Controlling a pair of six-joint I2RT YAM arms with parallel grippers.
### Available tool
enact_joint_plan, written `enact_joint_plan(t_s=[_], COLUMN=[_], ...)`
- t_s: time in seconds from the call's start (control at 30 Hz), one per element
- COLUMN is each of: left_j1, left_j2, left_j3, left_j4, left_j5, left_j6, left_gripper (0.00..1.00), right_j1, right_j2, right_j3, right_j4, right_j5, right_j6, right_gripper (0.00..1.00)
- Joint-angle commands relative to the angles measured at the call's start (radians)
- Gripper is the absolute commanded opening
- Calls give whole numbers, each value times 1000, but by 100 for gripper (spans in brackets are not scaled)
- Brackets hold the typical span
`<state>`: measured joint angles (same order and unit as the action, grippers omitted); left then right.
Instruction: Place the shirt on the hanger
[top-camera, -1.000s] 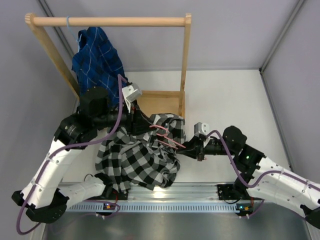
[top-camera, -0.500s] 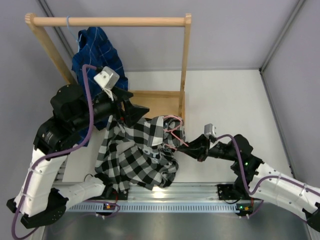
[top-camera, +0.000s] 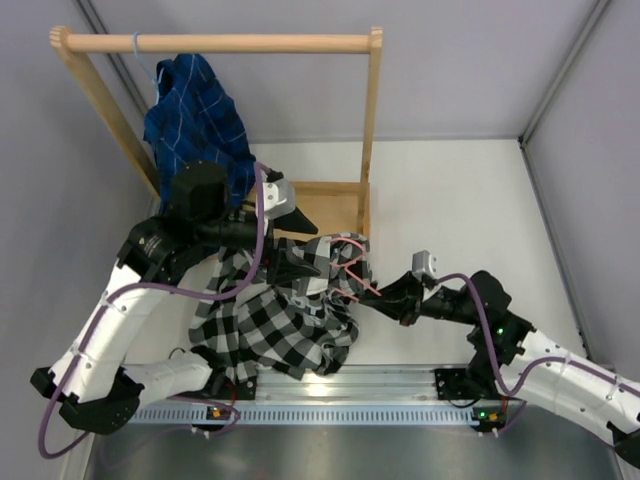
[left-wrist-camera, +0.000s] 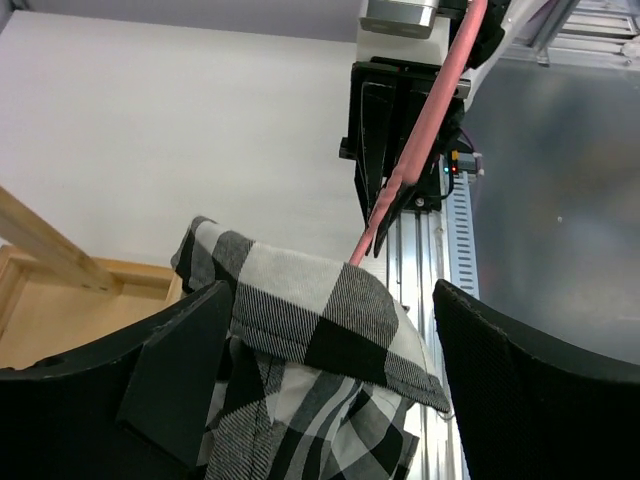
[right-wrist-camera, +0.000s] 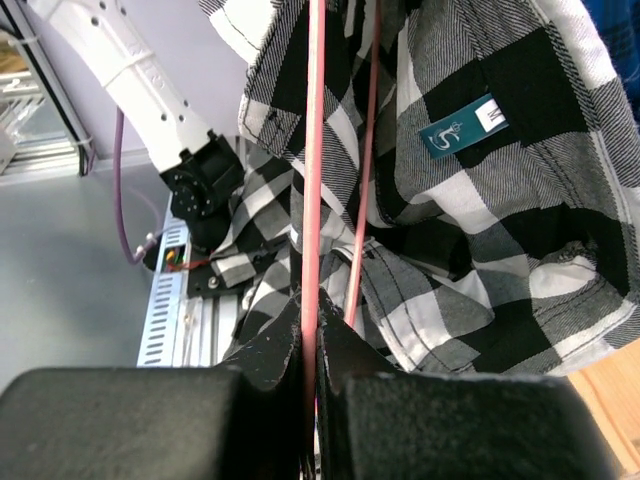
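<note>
The black-and-white check shirt (top-camera: 270, 320) lies bunched on the table between the arms. The pink wire hanger (top-camera: 352, 276) is partly pushed into its collar end. My right gripper (top-camera: 388, 293) is shut on one hanger wire (right-wrist-camera: 311, 180); a second wire (right-wrist-camera: 366, 170) runs beside it into the shirt (right-wrist-camera: 490, 210). My left gripper (top-camera: 308, 246) hovers over the collar, open. In the left wrist view its wide-spread fingers (left-wrist-camera: 170, 375) stand either side of a collar fold (left-wrist-camera: 320, 310) without pinching it. The hanger (left-wrist-camera: 420, 140) slants from the right gripper (left-wrist-camera: 385, 150) under that fold.
A wooden clothes rack (top-camera: 220, 43) stands at the back left, its base (top-camera: 315, 205) just behind the shirt. A dark blue grid shirt (top-camera: 195, 120) hangs from it, close to the left arm. A metal rail (top-camera: 340, 385) runs along the near edge.
My left gripper opened and let go of the hanger, swung up and left, then came back over the collar. The right gripper shifted slightly right with the hanger.
</note>
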<state>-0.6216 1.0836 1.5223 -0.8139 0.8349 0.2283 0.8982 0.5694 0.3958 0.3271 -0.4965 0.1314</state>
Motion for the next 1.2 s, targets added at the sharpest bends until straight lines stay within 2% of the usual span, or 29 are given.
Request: enact_joint_plan(t_s=[0.0,0.07,0.27,0.33,0.4,0.53,0.67,0.7,0.73,1.0,1.03,1.1,1.13,1.17], left_j1=[2,0,-10,-26,-38,-67,-89,-90,-93,-96,-96,-96,-96,-96], left_j2=[16,28,81,93,107,116,108,104,99,50,44,38,36,32], left_j3=[-4,-14,-19,-22,-17,-11,-5,-4,-4,-7,-4,-4,2,13], left_j4=[15,2,-33,-39,-39,-39,-41,-39,-39,-41,-41,-39,-41,-42], left_j5=[119,133,158,156,165,173,184,187,182,158,144,122,110,74], left_j6=[85,97,100,92,83,72,77,78,80,89,94,94,91,85], left_gripper=[85,79,74,68,58,48,34,27,0,0,0,0,0,0], right_j1=[-7,-8,-8,-8,-8,-8,-8,-8,-10,-10,-10,-10,-10,-10], right_j2=[-26,-35,-68,-72,-81,-97,-82,-72,-68,-71,-74,-83,-86,-97], right_j3=[84,92,146,161,173,173,186,189,193,221,224,221,222,227], right_j4=[-16,-28,-114,-147,-161,-172,-184,-187,-192,-212,-220,-230,-258,-284], right_j5=[-50,-40,-46,-66,-70,-56,-56,-54,-53,-25,-16,35,61,131], right_j6=[-39,-39,-58,-59,-62,-65,-64,-64,-62,-44,-42,-35,-30,-23], right_gripper=[0,0,0,0,0,0,0,0,0,0,2,20,45,61])
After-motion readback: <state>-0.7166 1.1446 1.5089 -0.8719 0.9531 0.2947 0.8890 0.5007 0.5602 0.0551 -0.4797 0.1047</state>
